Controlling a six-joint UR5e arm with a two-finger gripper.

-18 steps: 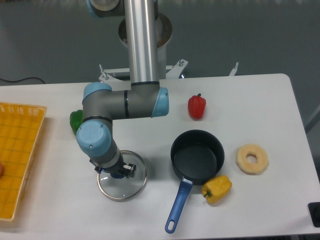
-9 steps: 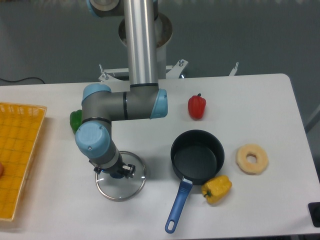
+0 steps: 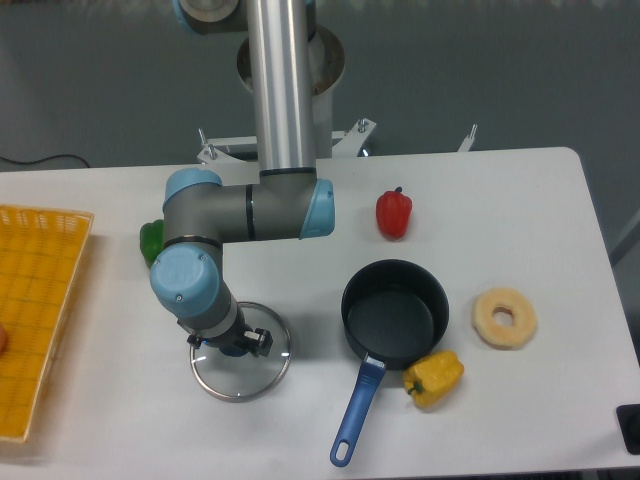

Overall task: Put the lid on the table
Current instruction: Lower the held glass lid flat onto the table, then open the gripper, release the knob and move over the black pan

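The lid (image 3: 250,372), a clear glass disc with a silver rim, lies flat on the white table (image 3: 520,210) at the front left. Its blue knob is mostly hidden under my wrist. My gripper (image 3: 233,348) points straight down over the lid's centre, right at the knob. The arm's wrist covers most of the fingers, so I cannot tell whether they are open or shut on the knob.
A black pan with a blue handle (image 3: 395,312) stands right of the lid. A yellow pepper (image 3: 433,377), a ring-shaped pastry (image 3: 504,318), a red pepper (image 3: 394,213) and a green pepper (image 3: 150,241) lie around. A yellow mesh basket (image 3: 35,300) is at the left edge.
The gripper and the lid have shifted very slightly to the left and settled; between half a second ago and now there is almost no movement.
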